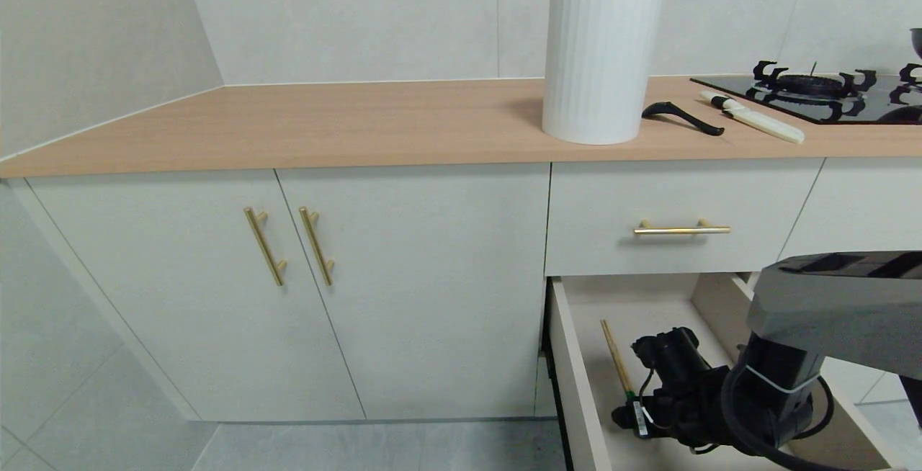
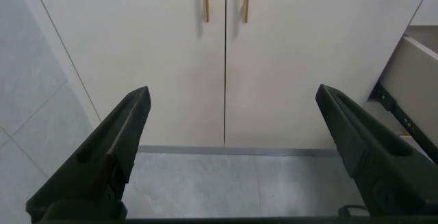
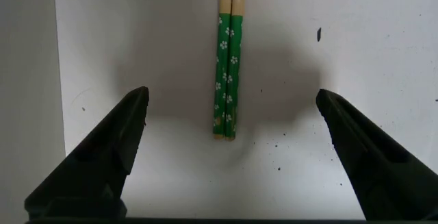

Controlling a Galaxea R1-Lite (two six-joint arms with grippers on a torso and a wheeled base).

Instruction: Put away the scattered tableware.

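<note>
Chopsticks (image 1: 616, 359), a pair of pale wooden sticks with green ends, lie in the head view on the floor of the pulled-out white drawer (image 1: 569, 363), close to its left wall and running front to back. The black right gripper (image 1: 645, 381) hangs inside the drawer over their near end; a small white label on its body carries print too small to read. Directly above the drawer is a closed white drawer front with a brass bar handle (image 1: 681, 228). Higher above the drawer, a light wooden countertop (image 1: 324, 122) bears a tall white ribbed cylinder (image 1: 601, 60), a black curved-handled tool (image 1: 681, 117), a white knife (image 1: 756, 118) and a black gas hob (image 1: 814, 96). In the left wrist view the left gripper (image 2: 233, 97) has its jaws spread wide with nothing between them, facing two white cabinet doors with brass handles (image 2: 224, 46) beside the drawer (image 2: 410, 66). In the right wrist view the right gripper (image 3: 233, 97) has its jaws spread wide on either side of the chopsticks (image 3: 228, 66), clear of them. Small white flowers dot the sticks' green ends, which lie side by side, touching, on the drawer (image 3: 356, 46) floor.
</note>
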